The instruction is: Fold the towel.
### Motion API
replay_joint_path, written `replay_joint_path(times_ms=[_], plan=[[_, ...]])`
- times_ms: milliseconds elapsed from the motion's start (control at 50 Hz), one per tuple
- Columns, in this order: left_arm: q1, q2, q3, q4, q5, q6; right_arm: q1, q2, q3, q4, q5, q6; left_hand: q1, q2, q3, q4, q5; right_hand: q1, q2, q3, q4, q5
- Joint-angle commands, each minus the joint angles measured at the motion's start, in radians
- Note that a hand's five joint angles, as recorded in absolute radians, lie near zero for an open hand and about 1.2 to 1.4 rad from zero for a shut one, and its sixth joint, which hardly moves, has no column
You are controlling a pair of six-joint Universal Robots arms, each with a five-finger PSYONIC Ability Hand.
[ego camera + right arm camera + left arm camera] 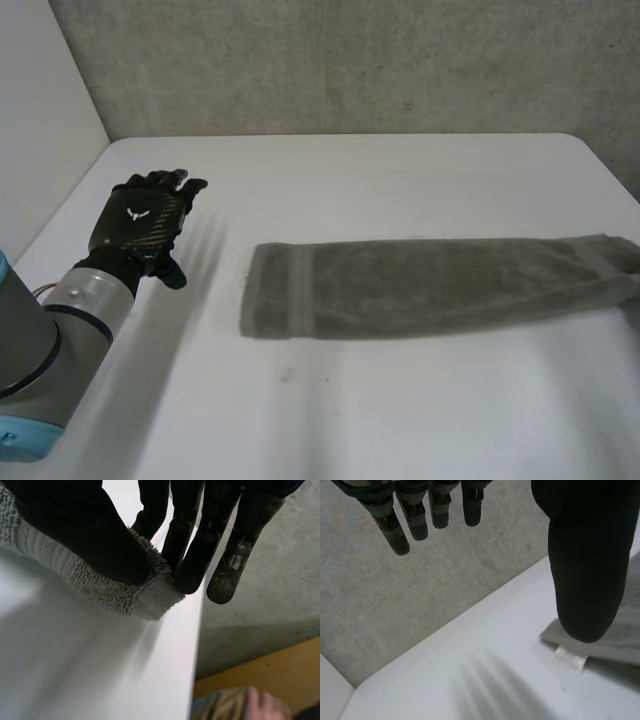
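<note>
A grey towel lies on the white table, folded into a long narrow strip with a stitched band across one short end. The left hand hovers over bare table well apart from that banded end. Its fingers are straight and spread and it holds nothing.

The left wrist view brings in a detail that the head view is too far off to give. A small white label pokes out from under the towel's near end, just past the tip of the left hand's thumb. The fingers hang relaxed above the table, clear of the cloth.

At the towel's opposite end the head view shows the cloth slightly bunched and raised. The right wrist view shows why. There the right hand is clamped on that end of the towel, with the thumb pressing the hemmed corner against the fingers, so the cloth is pinched between them. The pinched corner sits right at the table's edge. Beyond that edge, away from the towel, the same view takes in a strip of wooden floor and part of a person's hand resting on tan cloth.
</note>
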Motion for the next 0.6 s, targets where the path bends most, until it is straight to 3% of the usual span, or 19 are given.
replay_joint_path(times_ms=[20,100,120,160,180,220,280,320,420,560,580,600], plan=[[0.001,0.003,0.000,0.000,-0.001,0.001,0.089,-0.036,-0.110,0.071,-0.009,0.032,0.006,0.009,0.008,0.007,-0.026,0.010,0.187,0.181,0.180,0.189],[0.001,0.011,-0.002,0.001,-0.001,0.001,0.308,-0.067,-0.190,0.071,-0.011,0.148,0.006,0.009,0.008,0.007,-0.026,0.010,0.187,0.181,0.180,0.189],[0.001,0.014,-0.002,0.001,-0.001,0.001,0.309,-0.067,-0.190,0.071,-0.011,0.148,0.006,0.009,0.008,0.007,-0.026,0.010,0.187,0.181,0.180,0.189],[0.001,0.014,-0.003,0.001,-0.002,0.001,0.461,-0.050,-0.224,0.068,-0.012,0.176,0.006,0.009,0.008,0.007,-0.026,0.010,0.187,0.181,0.180,0.189],[0.001,0.015,-0.003,0.001,-0.002,0.001,0.462,-0.050,-0.224,0.068,-0.012,0.176,0.006,0.009,0.008,0.007,-0.026,0.010,0.187,0.181,0.180,0.189],[0.001,0.015,-0.005,0.001,-0.002,0.001,0.653,-0.009,-0.257,0.059,-0.011,0.177,0.006,0.009,0.008,0.007,-0.026,0.010,0.187,0.181,0.180,0.189],[0.002,0.017,-0.011,0.001,-0.002,0.001,0.750,0.022,-0.276,0.051,-0.008,0.176,0.006,0.009,0.008,0.007,-0.026,0.010,0.187,0.181,0.180,0.189],[0.002,0.017,-0.012,0.001,-0.001,0.001,0.902,0.089,-0.308,0.033,-0.005,0.176,0.006,0.009,0.008,0.007,-0.026,0.010,0.187,0.181,0.180,0.189],[0.002,0.015,-0.017,0.001,-0.001,0.001,1.034,0.206,-0.342,0.010,0.001,0.171,0.006,0.009,0.008,0.007,-0.026,0.010,0.187,0.181,0.180,0.189],[-0.001,0.014,-0.017,0.001,-0.001,0.001,1.082,0.261,-0.347,0.019,0.014,0.118,0.006,0.009,0.008,0.007,-0.026,-0.021,0.156,0.150,0.149,0.157],[-0.001,0.014,-0.017,0.001,-0.001,0.001,1.077,0.246,-0.338,0.020,0.036,0.118,0.006,0.009,0.008,0.007,-0.026,-0.629,-0.451,-0.457,-0.459,-0.450],[-0.001,0.014,-0.017,0.001,-0.001,0.001,1.077,0.246,-0.337,0.020,0.037,0.118,0.006,0.009,0.008,0.007,-0.026,-0.635,-0.457,-0.463,-0.465,-0.456]])
